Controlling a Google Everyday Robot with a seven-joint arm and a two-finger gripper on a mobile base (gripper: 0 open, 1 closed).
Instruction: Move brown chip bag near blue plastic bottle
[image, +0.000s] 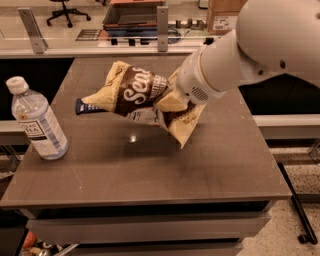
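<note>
Your claw (174, 101) is above the middle of the tabletop (200, 160), clamped on the right end of the chip bag (135, 92). The bag hangs clear of the surface, its long axis running left to right and its free end pointing toward the bottle (37, 122). The bottle stands upright by the near left edge, well apart from the bag, so I judge you need to carry the bag left and toward the camera before lowering it, minding the small dark-blue wrapper (80, 106) that shows just past the bag's left tip.
</note>
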